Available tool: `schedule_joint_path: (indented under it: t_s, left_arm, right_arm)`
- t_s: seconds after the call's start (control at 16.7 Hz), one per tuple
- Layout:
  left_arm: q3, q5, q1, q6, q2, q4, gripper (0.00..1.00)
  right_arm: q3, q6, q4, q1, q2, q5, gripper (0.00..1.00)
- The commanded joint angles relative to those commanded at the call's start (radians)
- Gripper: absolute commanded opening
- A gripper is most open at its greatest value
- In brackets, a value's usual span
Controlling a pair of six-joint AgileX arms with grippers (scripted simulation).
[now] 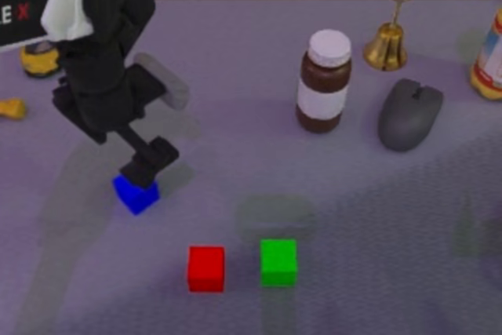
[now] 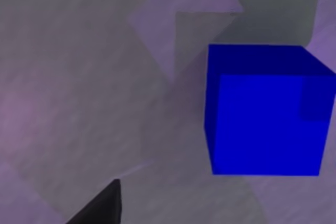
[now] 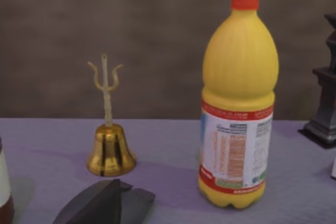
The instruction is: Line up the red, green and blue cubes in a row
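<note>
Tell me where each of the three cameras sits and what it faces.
Top view: above the table, looking down on the red cube, green cube and clutter; the left arm shows, its left gripper over the blue cube.
Left wrist view: faces down at the blue cube; one dark fingertip shows.
Right wrist view: looks level across the table at the bell and yellow bottle.
Shared: top and left wrist show the blue cube; top and right wrist show the bell.

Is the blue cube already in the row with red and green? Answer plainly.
No: in the top view the blue cube sits apart, up-left of the red cube and green cube.
</note>
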Motion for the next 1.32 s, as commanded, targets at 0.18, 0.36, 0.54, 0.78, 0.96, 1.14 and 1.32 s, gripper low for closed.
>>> schedule_joint_path:
  t_s: [0.18,0.36,0.54,0.78,0.96,1.14,1.32]
  left_arm:
    - [0.001,0.0,-0.004,-0.002,0.005,0.002,1.0]
    - [-0.032,0.0,-0.002,-0.001,0.036,0.067,1.0]
    - [-0.091,0.001,0.0,0.001,0.09,0.182,1.0]
    - [-0.152,0.001,0.001,0.003,0.149,0.302,1.0]
    - [-0.156,0.001,0.001,0.004,0.153,0.309,1.0]
    - [-0.156,0.001,0.001,0.004,0.153,0.309,0.85]
    - [-0.156,0.001,0.001,0.004,0.153,0.309,0.62]
  right_arm:
    - [0.0,0.0,0.0,0.0,0.0,0.0,1.0]
    - [0.0,0.0,0.0,0.0,0.0,0.0,1.0]
    - [0.0,0.0,0.0,0.0,0.0,0.0,1.0]
    - [0.0,0.0,0.0,0.0,0.0,0.0,1.0]
    - [0.0,0.0,0.0,0.0,0.0,0.0,1.0]
    - [0.0,0.0,0.0,0.0,0.0,0.0,1.0]
    - [0.0,0.0,0.0,0.0,0.0,0.0,1.0]
